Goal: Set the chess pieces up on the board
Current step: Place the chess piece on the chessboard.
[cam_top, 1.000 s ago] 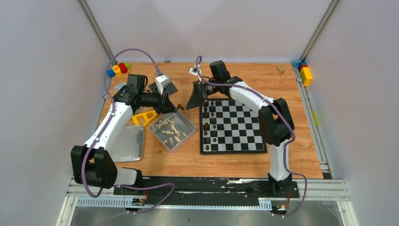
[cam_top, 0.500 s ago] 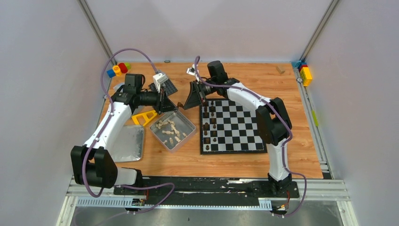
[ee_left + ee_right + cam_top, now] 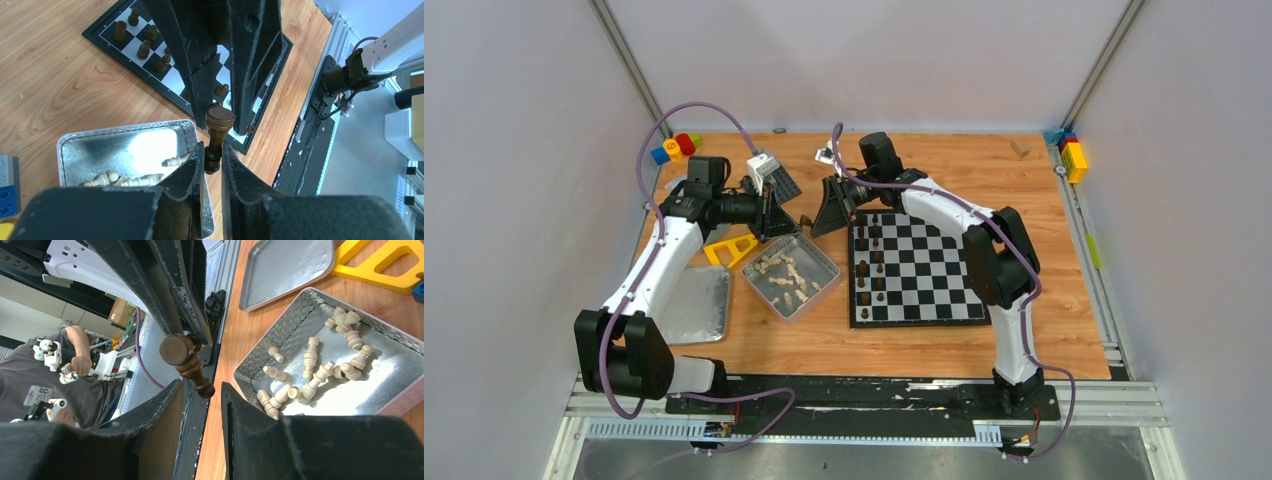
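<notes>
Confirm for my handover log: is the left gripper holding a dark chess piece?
Yes, the left gripper pinches one end of a dark brown chess piece.

Dark brown wooden chess piece (image 3: 216,132): kind too small to tell from above.
Black-and-silver checked chessboard (image 3: 107,36): partly behind right tool (image 3: 223,125), cut off at top edge.

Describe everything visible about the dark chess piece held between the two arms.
The dark chess piece looks like turned brown wood: a flat round end, a ringed stem, a small knob. It is off the table, near a corner of the tin. The left end effector pinches its narrow end; the right end effector brackets it, contact unclear.
</notes>
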`<state>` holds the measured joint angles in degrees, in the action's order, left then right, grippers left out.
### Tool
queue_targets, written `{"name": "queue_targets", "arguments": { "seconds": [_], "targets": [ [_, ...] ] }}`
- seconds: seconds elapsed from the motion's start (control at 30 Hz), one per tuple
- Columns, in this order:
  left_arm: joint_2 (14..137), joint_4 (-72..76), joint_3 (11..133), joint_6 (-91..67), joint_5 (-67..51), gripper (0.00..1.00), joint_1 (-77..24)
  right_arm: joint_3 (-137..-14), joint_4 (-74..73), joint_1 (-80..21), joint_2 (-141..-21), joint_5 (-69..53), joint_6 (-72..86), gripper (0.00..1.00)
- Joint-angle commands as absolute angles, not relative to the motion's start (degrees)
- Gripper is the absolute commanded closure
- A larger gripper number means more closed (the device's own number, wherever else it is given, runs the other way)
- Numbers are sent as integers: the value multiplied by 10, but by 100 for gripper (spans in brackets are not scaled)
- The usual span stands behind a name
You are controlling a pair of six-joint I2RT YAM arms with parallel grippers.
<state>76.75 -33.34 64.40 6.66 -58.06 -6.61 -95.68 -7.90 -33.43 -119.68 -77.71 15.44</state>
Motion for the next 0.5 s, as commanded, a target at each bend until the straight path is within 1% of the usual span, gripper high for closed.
{"name": "queue_targets", "arguments": {
  "seconds": [0.0, 0.23, 0.33, 0.47],
  "targets": [
    [765, -318, 639, 64, -598, 100, -61, -981, -57, -338, -1208, -790, 160, 66],
    [768, -320, 637, 70, -599, 100, -61, -987, -57, -338, -1209, -795, 162, 76],
    [769, -322, 637, 72, -598, 100, -61, -986, -57, -337, -1208, -795, 162, 77],
    [771, -322, 637, 75, -600, 100, -61, -990, -57, -337, -1208, -796, 161, 73]
  ]
}}
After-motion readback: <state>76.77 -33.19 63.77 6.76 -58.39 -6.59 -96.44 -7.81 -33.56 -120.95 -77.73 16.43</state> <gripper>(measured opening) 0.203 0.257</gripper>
